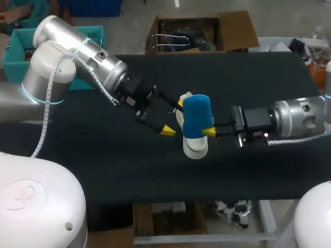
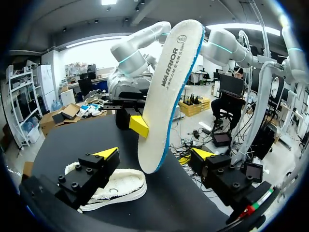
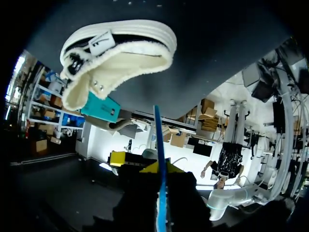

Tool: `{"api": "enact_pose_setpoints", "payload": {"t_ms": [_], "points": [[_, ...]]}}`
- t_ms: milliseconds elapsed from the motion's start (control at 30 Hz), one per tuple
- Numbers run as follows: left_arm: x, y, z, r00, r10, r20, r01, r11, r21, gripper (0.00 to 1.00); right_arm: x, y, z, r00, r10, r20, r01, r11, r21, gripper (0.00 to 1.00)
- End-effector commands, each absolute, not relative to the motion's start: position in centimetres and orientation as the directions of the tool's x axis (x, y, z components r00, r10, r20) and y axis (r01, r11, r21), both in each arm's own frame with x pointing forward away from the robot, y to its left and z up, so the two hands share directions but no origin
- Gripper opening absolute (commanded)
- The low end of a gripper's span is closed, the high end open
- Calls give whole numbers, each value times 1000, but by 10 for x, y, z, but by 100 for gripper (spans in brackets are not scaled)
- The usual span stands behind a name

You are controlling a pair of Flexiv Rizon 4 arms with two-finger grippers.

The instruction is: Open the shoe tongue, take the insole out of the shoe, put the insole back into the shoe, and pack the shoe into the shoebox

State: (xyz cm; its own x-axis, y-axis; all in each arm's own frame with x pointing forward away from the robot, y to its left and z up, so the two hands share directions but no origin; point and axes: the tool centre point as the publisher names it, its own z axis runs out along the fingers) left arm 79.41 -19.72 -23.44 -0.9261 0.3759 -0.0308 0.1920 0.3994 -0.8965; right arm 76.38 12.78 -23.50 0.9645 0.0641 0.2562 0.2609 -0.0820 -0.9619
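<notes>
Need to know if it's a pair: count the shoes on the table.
1. The white shoe lies on the table below the insole, which the right pincer holds up. No view shows a second shoe.

White face of insole (image 2: 166,104): one dark word in capitals running lengthwise, a line of small characters under it, an oval stamp (image 2: 182,38) near the upper end. Shoe (image 3: 125,53) has a tag (image 3: 99,41) with dark marks, unreadable.

shoe (image 1: 196,147) on table (image 1: 103,165) | insole (image 1: 197,116) held up above it by right pincer — left pincer (image 1: 174,115) near
</notes>
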Motion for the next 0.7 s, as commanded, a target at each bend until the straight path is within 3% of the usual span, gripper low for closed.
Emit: {"api": "enact_pose_setpoints", "payload": {"t_ms": [33,133,267,700], "points": [[790,-202,-243,-980,133,-150,191,385,-903,100,762,131,-234,965,36,260,263,-103,-959,0],[790,-204,-244,-980,133,-148,188,378,-906,99,763,131,-234,964,26,265,266,-106,-958,0],[794,-206,-244,-979,132,-153,193,376,-907,91,768,134,-236,962,25,273,274,-109,-955,0],[821,-211,-254,-973,154,-172,221,413,-883,93,791,133,-261,928,11,372,370,-140,-919,0]]}}
